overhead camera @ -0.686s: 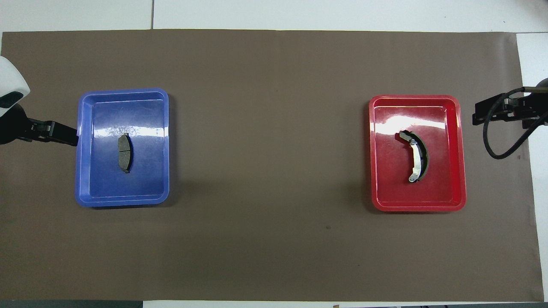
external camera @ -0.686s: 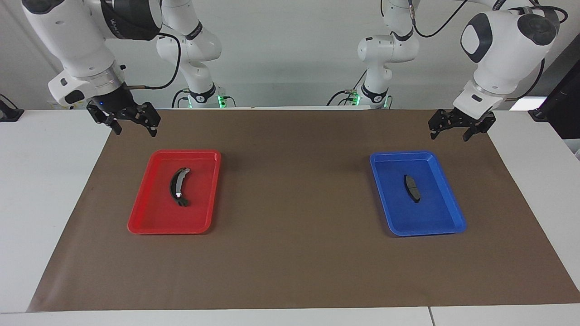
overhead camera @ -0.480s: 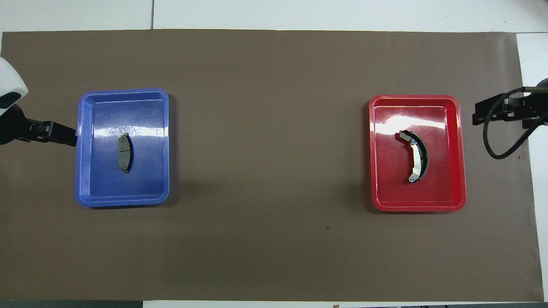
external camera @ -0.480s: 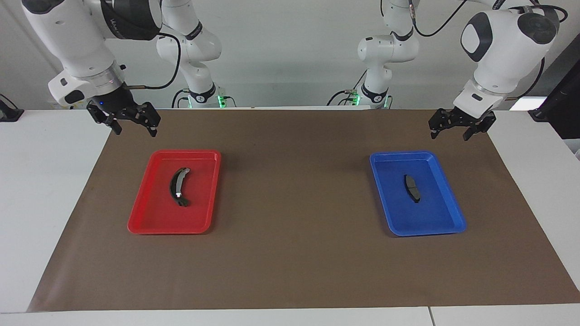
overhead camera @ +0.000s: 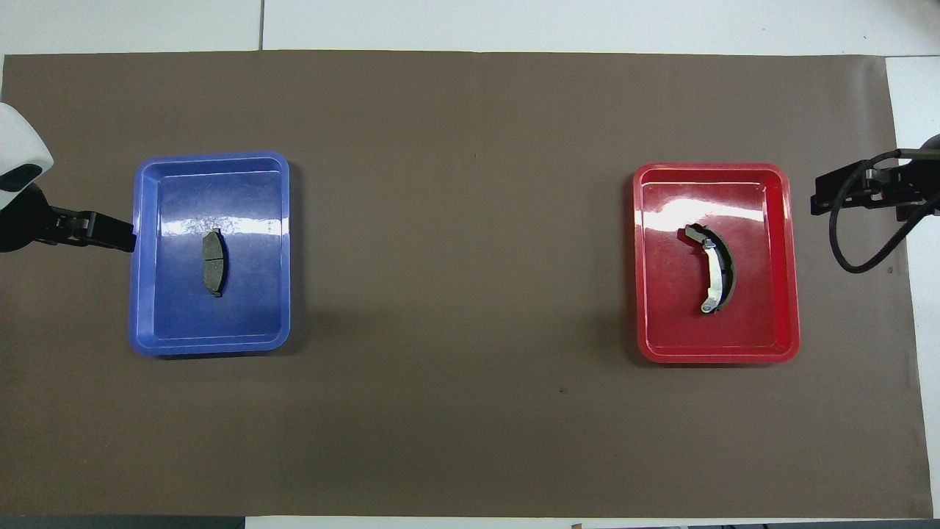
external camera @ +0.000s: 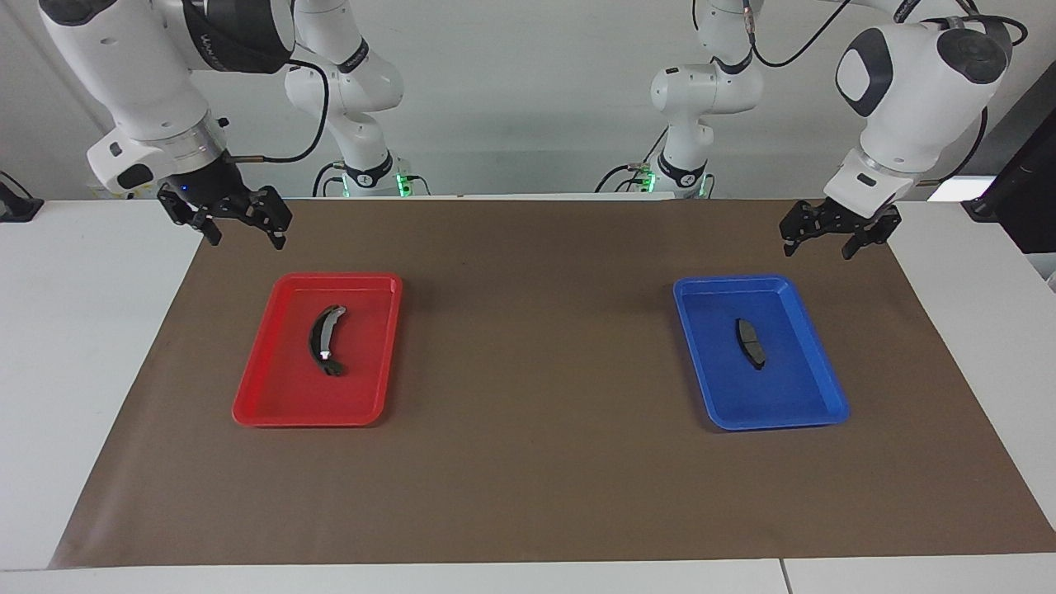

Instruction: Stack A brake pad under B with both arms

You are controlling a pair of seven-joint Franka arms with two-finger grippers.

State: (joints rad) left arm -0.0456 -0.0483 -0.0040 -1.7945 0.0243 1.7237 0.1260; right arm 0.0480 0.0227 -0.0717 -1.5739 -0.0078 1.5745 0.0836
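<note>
Almost nothing has moved since the earlier frame: only the left arm's upper body has shifted slightly, while both brake parts and both trays lie exactly as they did.

Left gripper (external camera: 833, 241) hangs in the air over the brown mat near the robots' edge, just short of the blue tray (external camera: 813, 408), fingers spread and empty. Right gripper (external camera: 241, 224) hangs likewise over the mat's corner at its own end, close to the red tray (external camera: 256, 412), fingers also spread and holding nothing. Each arm appears to be parked beside the tray it is meant to serve, jaws ready for a pick.

A brake pad (external camera: 751, 343), short, flat and dark grey, lies alone in the middle of the blue tray at the left arm's end of the table. B (external camera: 325, 340), the long crescent-shaped piece with a pale metal face, lies alone in the middle of the red tray at the right arm's end. They are well apart, with bare brown mat (external camera: 536, 371) between the trays.

Judging from this layout, no step of the stacking is done yet. That open middle stretch looks like the natural place to set the pad down first, with B laid on top.
</note>
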